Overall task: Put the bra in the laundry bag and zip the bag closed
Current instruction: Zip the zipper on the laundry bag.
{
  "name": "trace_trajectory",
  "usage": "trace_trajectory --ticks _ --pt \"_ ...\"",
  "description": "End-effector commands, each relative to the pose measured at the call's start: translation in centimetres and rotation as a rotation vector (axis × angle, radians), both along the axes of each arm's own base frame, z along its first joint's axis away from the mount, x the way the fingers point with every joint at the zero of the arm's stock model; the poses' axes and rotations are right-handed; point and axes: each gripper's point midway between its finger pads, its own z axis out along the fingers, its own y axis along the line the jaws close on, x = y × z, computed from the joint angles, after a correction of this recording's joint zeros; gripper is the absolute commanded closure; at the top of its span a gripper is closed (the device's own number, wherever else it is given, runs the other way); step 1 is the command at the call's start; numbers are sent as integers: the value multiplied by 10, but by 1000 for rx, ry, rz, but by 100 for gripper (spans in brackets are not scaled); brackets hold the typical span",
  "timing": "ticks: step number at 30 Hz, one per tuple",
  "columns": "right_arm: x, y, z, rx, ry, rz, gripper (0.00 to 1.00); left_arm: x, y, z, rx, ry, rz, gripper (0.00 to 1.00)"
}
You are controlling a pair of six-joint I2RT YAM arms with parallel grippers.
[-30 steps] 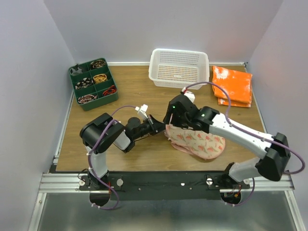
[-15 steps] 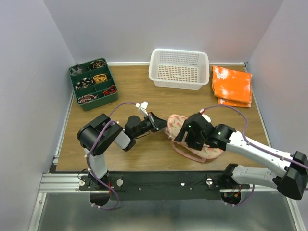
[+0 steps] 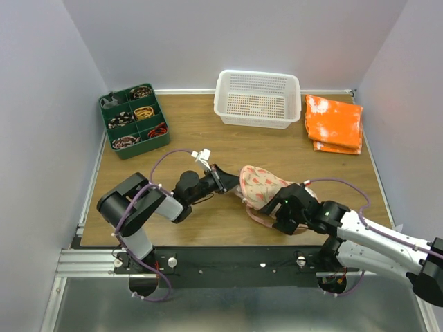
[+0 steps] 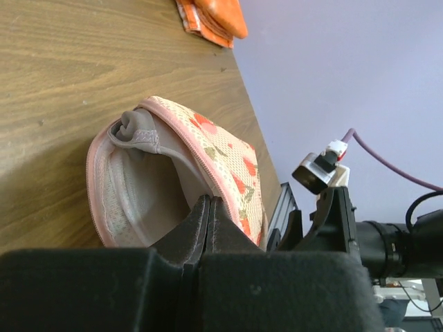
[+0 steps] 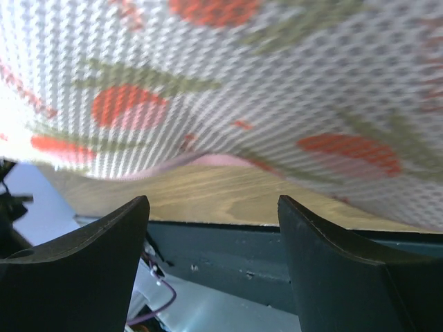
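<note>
The laundry bag [image 3: 266,185], pale pink with a red fruit print, lies at the table's near middle. In the left wrist view the laundry bag [image 4: 228,166] gapes along its rim, and the taupe bra [image 4: 136,133] shows inside at the far end. My left gripper [image 3: 223,181] is shut, with its tips [image 4: 210,207] against the bag's left rim; nothing shows between them. My right gripper [image 3: 275,213] is open at the bag's near side. In the right wrist view the laundry bag [image 5: 277,83] fills the top, and the open right gripper [image 5: 214,228] holds nothing.
A white perforated basket [image 3: 257,98] stands at the back middle. A folded orange cloth [image 3: 334,123] lies at the back right, and a green compartment tray [image 3: 133,120] at the back left. The metal rail [image 3: 228,257] runs just in front of my right gripper.
My right arm pulled back from over the bag toward the near edge, and its jaws spread wider. The bag's top now shows. My left gripper stayed shut at the bag's rim.
</note>
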Motion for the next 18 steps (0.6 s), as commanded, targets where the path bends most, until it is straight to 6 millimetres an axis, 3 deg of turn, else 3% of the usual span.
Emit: trace_trajectory --ticks 1,9,14,18 --pt "28 -12 11 -8 -86 -162 17 -7 10 -6 43 -15 42 100" --pt "55 -25 22 -39 -195 -254 17 -18 23 -13 73 10 80 100" --pt "68 -24 1 -88 -157 -209 17 -30 26 -17 112 15 76 100" --pt "90 -18 1 -116 -180 -168 17 -40 30 -23 139 27 80 100"
